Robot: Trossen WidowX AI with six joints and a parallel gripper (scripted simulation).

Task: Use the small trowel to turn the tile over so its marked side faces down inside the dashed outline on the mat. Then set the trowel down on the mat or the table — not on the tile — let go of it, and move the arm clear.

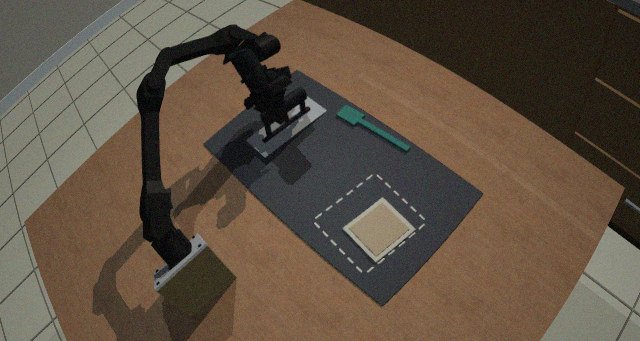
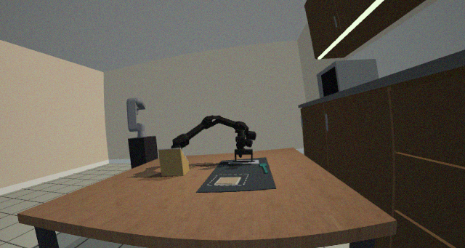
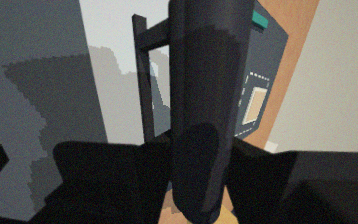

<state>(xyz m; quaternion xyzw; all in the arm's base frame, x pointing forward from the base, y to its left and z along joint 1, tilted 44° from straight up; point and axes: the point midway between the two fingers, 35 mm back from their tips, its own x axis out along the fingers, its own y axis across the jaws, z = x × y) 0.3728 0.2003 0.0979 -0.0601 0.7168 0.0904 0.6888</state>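
Jaws grip pale-bladed tool (image 1: 318, 110) (image 2: 255, 161) (image 3: 110, 30); tile (image 1: 381, 229) (image 2: 227, 181) (image 3: 255, 106) lies inside dashed outline (image 1: 375, 175) (image 2: 248, 175) (image 3: 253, 74).

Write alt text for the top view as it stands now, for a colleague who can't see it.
Black robot arm's gripper is shut on a light-grey trowel at the far end of a dark mat. A tan, pale-bordered tile lies inside the dashed outline, and a green tool lies beside the trowel, along the mat's edge.

Dark brown cabinets (image 1: 450, 41) (image 2: 349, 142) line one side; pale walls (image 2: 203, 102) rise beyond.
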